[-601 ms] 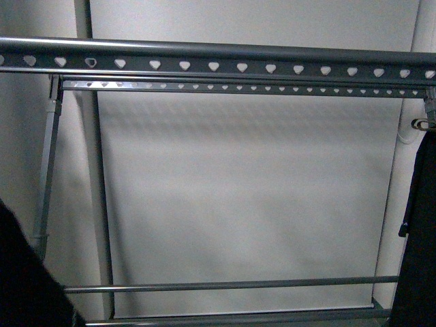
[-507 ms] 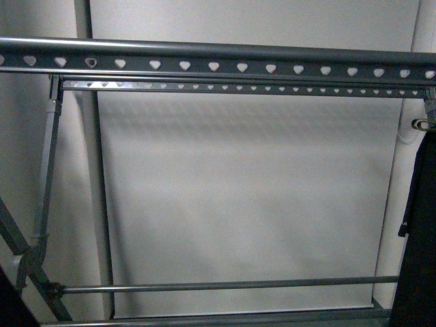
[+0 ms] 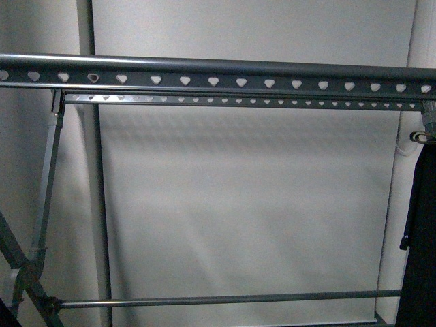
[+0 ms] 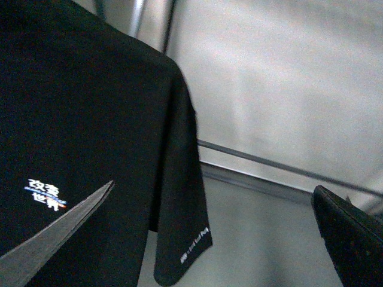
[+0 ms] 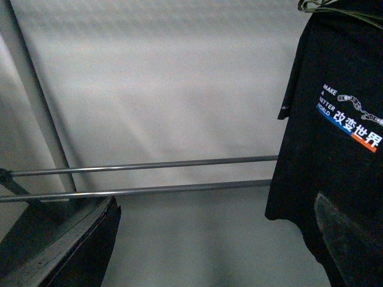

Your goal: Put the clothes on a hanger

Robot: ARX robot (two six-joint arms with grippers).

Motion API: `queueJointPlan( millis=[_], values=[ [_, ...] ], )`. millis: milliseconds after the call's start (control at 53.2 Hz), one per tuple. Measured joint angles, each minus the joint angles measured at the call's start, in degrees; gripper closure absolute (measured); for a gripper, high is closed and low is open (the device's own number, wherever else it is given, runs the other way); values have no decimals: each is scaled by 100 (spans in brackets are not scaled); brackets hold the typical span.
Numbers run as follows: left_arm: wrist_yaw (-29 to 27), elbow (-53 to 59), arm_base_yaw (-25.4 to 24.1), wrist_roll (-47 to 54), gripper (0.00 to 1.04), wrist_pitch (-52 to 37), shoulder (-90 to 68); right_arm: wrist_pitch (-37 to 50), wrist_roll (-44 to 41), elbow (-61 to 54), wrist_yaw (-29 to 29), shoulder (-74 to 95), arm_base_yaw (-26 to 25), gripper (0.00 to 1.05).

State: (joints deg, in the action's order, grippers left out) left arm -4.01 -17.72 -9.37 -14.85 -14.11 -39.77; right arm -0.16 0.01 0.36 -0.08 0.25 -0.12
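Gripping the clothes (image 4: pixel 90 119) near the shoulder, not the loose sleeve, would likely let the left gripper (image 4: pixel 213 185) lift them to the hanger (image 3: pixel 218 71). Its jaws stand wide and empty, the shirt hanging just beyond. The right gripper (image 5: pixel 215 197) gapes empty too, near a second printed shirt (image 5: pixel 335 149).

Black T-shirt (image 5: pixel 335 179) chest print, white: "MAKE A BETTER WORLD", "改变世界". Left wrist view: sleeve lettering (image 4: pixel 195 246) too small.
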Motion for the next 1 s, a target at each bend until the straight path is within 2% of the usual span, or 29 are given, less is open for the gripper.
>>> queueJointPlan(
  millis=[75,188,263,357,507,732,808,845,995],
  values=[
    [-490,-549,0,-413,7,-249,-988,0,0,0,0,0,0,7],
    [-1108,-1250,26,-907,7,-149,-2105,0,0,0,2,0,0,7],
    [-1700,-1880,20,-1410,7,170,-2822,0,2,0,0,0,0,7],
    [-2159,-2398,-31,-1849,7,437,-3283,0,0,0,0,0,0,7],
    [-2520,-2900,-197,-2223,7,662,-3908,0,0,0,0,0,0,7],
    [-2656,-3628,-385,-2437,7,787,-4819,0,0,0,0,0,0,7],
    [-2643,-3799,-417,-2492,18,1008,-4944,0,0,0,0,0,0,7],
    [-2590,-3814,-452,-2524,28,1104,-4951,0,0,0,0,0,0,7],
    [-2114,-3674,-557,-2575,55,1198,-4809,0,0,0,0,0,0,7]
  ],
)
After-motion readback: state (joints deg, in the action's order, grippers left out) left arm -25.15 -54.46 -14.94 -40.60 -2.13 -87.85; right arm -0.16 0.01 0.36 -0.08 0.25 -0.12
